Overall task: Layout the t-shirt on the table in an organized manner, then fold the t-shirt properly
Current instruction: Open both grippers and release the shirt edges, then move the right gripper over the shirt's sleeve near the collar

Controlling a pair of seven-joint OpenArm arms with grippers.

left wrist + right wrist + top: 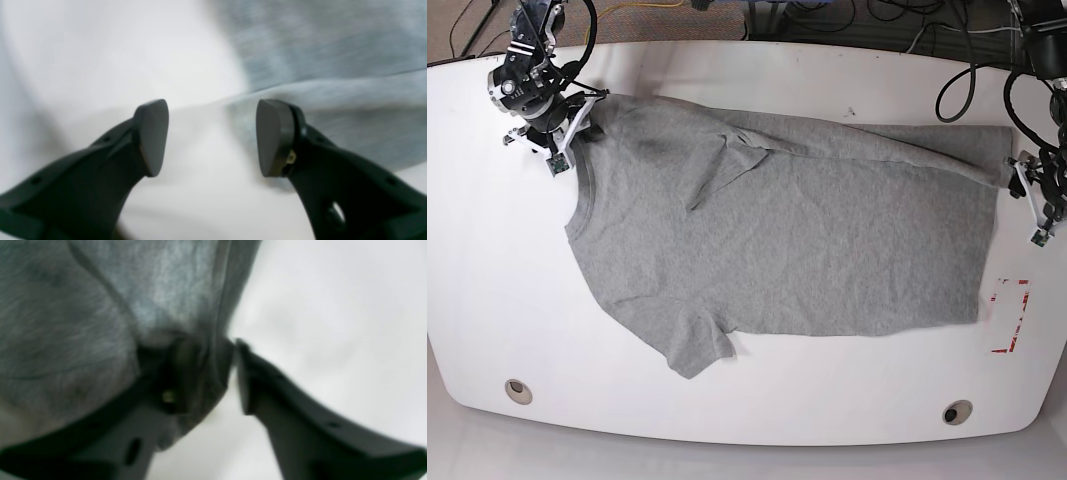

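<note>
The grey t-shirt (pixel 807 240) lies spread on the white table (pixel 727 410), neck to the left and hem to the right, with a sleeve folded over near the top. My right gripper (pixel 570 140) is at the collar and shoulder corner. In the right wrist view its jaws (pixel 206 373) stand apart, and a fold of the t-shirt (pixel 66 323) drapes over one finger and into the gap. My left gripper (pixel 1030 205) is at the hem's top corner. In its wrist view it (pixel 211 136) is open and holds nothing, with the t-shirt (pixel 333 50) just beyond its fingertips.
Two round grommet holes (pixel 518 391) (pixel 957 411) sit near the front edge. A red-marked rectangle (pixel 1012 315) lies right of the hem. Cables (pixel 877 20) run behind the table's far edge.
</note>
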